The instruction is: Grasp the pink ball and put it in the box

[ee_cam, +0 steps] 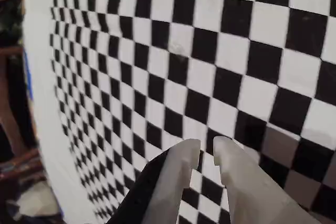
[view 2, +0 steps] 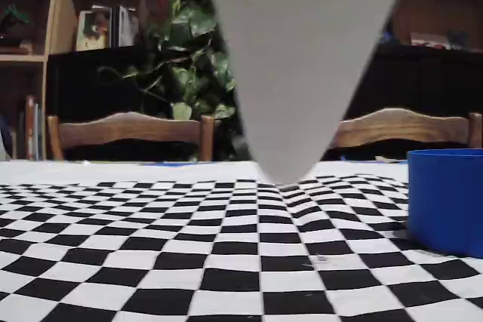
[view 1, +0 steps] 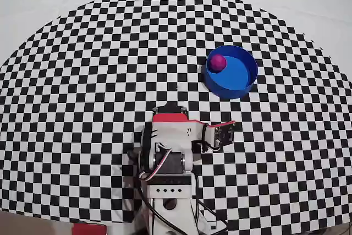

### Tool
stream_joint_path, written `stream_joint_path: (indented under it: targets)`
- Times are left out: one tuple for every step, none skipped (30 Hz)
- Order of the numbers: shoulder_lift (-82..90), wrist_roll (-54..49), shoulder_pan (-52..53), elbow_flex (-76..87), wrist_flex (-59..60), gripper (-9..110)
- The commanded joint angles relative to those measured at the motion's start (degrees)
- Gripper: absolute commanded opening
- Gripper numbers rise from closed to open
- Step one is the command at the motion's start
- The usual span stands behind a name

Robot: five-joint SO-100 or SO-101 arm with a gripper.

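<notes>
Table [view 1: 49,9]: white surface, covered mostly by a black-and-white checkered cloth [view 1: 99,70] with a curved far edge in the overhead view. Cloth lies flat; bare white margin visible beyond the curve.

Directly on the cloth:
- Box [view 1: 231,89], blue, round, to the right of centre in the overhead view; at the right edge in the fixed view [view 2: 445,201].
- Arm base [view 1: 170,202] at the near edge, centre.
</notes>
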Motion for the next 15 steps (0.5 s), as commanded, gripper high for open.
stream_joint_path:
  targets:
    - [0.97, 0.44, 0.18, 0.62, 0.79, 0]
    - [0.97, 0.44, 0.09, 0.62, 0.88, 0]
    - [0.97, 0.44, -0.09, 0.62, 0.88, 0]
    - [0.97, 0.35, -0.09, 0.62, 0.88, 0]
    - [0.97, 0.26, -0.09, 0.62, 0.88, 0]
    - [0.97, 0.18, -0.18, 0.7, 0.88, 0]
    - [0.97, 0.18, -0.18, 0.7, 0.88, 0]
    - [0.97, 0.18, -0.18, 0.7, 0.88, 0]
    - [0.97, 0.09, -0.18, 0.7, 0.88, 0]
    - [0.97, 0.09, -0.18, 0.7, 0.88, 0]
    - [0.97, 0.09, -0.18, 0.7, 0.88, 0]
    - [0.97, 0.0, -0.18, 0.7, 0.88, 0]
    - [0.97, 0.0, -0.18, 0.7, 0.88, 0]
    - [0.97, 0.0, -0.18, 0.7, 0.88, 0]
    - [0.97, 0.26, 0.0, 0.7, 0.88, 0]
